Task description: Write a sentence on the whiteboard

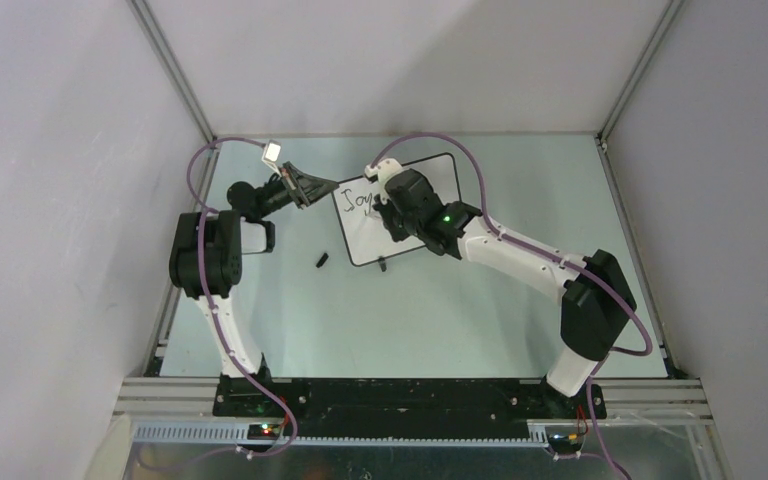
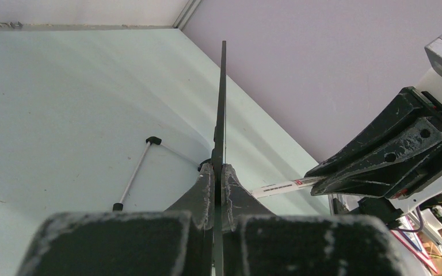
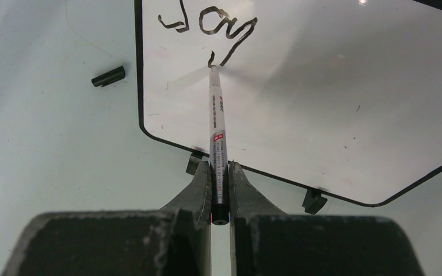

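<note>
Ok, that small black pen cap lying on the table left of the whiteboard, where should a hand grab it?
Pinch the small black plastic pen cap across its narrow width at mid-length, coming straight down from above. It lies flat on its side on the pale green table, apart from the black-framed whiteboard, so both long sides look free.

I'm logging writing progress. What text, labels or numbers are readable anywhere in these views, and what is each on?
"Joy": the sentence so far, black handwriting near the top of the whiteboard. A short stroke below it, at the pen tip, is not yet a letter.
Print and red label on the marker pen barrel: too small to read in either wrist view.
Nothing else legible.
</note>
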